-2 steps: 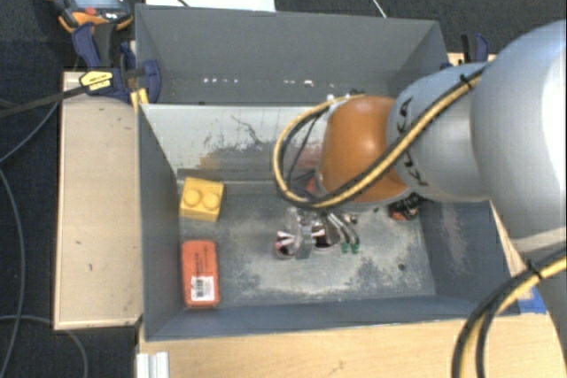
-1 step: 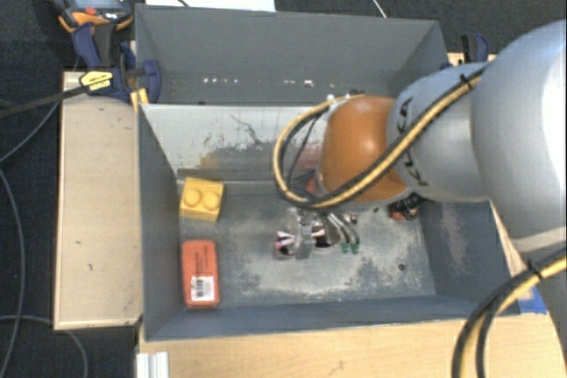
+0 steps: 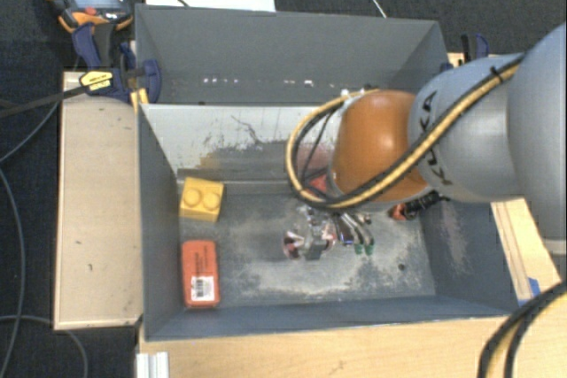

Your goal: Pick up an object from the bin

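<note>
Camera view: my jaws are low in the grey bin (image 3: 159, 217), over small bits to the right of the yellow block (image 3: 201, 198).

My orange wrist cover (image 3: 372, 150) hides much of me. The jaws reach the bin floor right of the yellow block and a little nearer the front wall, at a small red-and-white piece (image 3: 293, 244), with tiny green bits (image 3: 362, 249) further right. Whether the jaws are wide, narrow or holding it I cannot tell. Just in front of the yellow block lies an orange labelled bar (image 3: 200, 273). Far to the block's right is a red-and-black piece (image 3: 413, 208).
</note>
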`<state>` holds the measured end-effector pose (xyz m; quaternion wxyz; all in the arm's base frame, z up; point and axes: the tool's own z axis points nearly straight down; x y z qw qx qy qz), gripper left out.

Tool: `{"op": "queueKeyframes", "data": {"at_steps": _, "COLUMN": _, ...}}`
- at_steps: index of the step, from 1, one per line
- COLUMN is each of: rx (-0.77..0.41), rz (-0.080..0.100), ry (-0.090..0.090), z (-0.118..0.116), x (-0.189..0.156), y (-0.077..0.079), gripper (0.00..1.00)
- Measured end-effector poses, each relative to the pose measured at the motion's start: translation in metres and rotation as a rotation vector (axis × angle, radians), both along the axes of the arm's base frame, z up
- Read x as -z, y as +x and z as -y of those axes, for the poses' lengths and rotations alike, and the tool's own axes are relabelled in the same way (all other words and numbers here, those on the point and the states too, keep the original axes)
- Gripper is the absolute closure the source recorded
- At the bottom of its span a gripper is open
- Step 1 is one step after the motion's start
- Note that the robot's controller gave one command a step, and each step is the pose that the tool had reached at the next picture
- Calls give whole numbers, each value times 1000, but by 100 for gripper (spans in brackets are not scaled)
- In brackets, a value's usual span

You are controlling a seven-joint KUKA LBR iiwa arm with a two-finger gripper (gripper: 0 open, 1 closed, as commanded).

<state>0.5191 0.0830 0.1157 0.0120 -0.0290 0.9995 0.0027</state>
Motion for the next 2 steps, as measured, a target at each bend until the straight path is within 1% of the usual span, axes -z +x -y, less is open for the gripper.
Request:
{"op": "queueKeyframes", "data": {"at_steps": 1, "rx": -11, "rz": 0, "ry": -1, "z": 10, "x": -4, "y": 16, "gripper": 100}}
{"op": "queueKeyframes", "data": {"at_steps": 2, "rx": -9, "rz": 1, "ry": 0, "z": 25, "x": -2, "y": 7, "gripper": 100}}
